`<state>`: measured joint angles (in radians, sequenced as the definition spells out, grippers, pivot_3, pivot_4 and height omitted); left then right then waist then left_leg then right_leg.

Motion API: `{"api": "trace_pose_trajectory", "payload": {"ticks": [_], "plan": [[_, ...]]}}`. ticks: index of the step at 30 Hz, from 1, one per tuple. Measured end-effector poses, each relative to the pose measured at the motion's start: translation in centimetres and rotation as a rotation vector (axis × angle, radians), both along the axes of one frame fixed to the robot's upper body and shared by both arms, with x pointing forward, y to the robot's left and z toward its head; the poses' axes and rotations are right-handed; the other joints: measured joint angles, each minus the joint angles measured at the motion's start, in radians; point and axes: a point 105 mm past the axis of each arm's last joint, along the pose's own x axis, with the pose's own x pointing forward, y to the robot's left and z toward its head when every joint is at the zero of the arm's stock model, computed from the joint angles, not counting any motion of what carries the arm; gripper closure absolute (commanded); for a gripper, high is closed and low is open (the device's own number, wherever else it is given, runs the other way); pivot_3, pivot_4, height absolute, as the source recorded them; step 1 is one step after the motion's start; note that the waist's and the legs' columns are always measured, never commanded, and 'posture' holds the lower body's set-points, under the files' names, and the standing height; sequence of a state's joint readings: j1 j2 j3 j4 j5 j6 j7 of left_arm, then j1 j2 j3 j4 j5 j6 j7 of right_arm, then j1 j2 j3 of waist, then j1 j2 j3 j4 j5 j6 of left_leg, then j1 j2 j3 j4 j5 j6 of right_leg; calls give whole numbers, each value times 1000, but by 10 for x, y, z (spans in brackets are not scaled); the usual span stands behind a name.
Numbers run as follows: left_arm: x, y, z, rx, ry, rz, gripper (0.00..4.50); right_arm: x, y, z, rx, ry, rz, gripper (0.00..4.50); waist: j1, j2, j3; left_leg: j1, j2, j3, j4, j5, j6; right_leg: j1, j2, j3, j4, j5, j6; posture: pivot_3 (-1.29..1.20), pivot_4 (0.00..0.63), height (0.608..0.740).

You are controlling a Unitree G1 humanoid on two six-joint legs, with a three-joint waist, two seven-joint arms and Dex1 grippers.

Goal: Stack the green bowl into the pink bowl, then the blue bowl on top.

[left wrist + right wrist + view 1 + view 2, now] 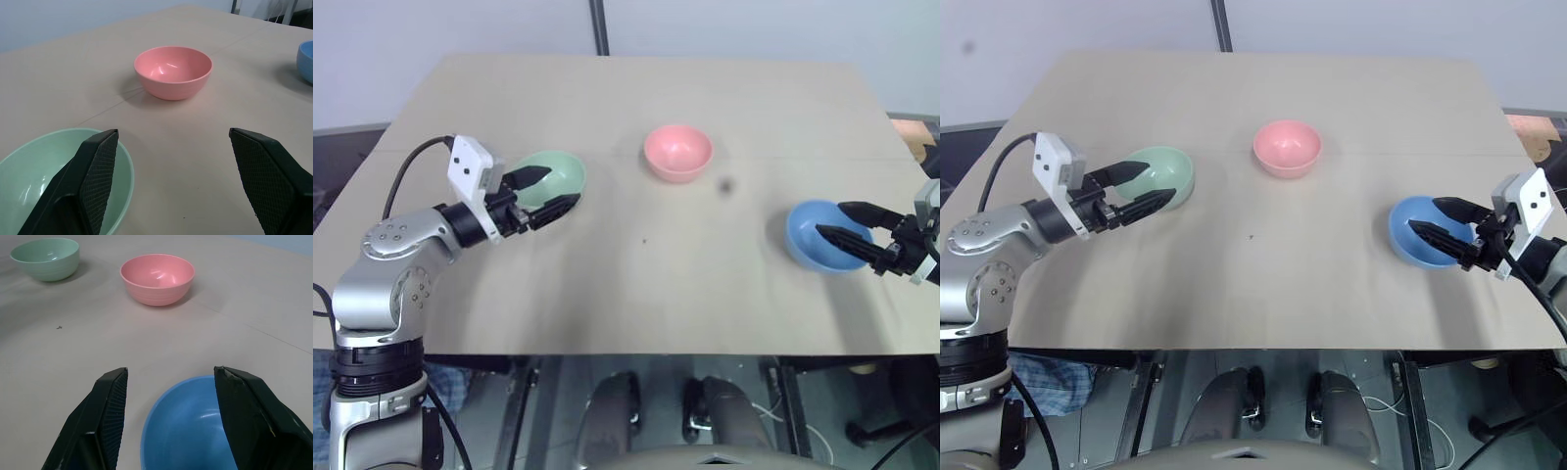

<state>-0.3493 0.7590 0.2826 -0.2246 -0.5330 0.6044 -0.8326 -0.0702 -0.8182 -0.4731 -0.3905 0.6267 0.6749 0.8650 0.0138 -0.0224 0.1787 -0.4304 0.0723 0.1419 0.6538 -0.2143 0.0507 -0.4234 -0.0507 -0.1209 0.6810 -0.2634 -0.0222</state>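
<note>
The green bowl (pixel 564 172) sits at the table's left, the pink bowl (pixel 677 152) at the centre back, and the blue bowl (pixel 808 233) at the right. All three are upright and apart. My left gripper (pixel 548 192) is open at the green bowl's near rim. In the left wrist view, one finger (pixel 95 176) is over the green bowl (pixel 29 171) and the other stands outside it. My right gripper (pixel 832 218) is open over the blue bowl's near-right rim. Its fingers (pixel 110 406) flank the rim of the blue bowl (pixel 186 431). Neither gripper holds anything.
The tan table (pixel 636 98) has bare surface between the bowls. A small dark speck (pixel 725 184) lies in front of the pink bowl. The front edge runs below both grippers. A dark post (pixel 598 24) stands behind the far edge.
</note>
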Motion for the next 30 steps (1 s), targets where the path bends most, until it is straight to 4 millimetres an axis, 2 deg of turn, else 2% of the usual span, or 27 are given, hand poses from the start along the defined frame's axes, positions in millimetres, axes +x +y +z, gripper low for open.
{"api": "trace_pose_trajectory", "payload": {"ticks": [30], "plan": [[-3,-4,-1,-7,0,-16,680,1,-2,1,-7,-11,4,1418,0,0,0,3,0,0,1,0,0,3,0,0,0,0,0,0,150,740]]}}
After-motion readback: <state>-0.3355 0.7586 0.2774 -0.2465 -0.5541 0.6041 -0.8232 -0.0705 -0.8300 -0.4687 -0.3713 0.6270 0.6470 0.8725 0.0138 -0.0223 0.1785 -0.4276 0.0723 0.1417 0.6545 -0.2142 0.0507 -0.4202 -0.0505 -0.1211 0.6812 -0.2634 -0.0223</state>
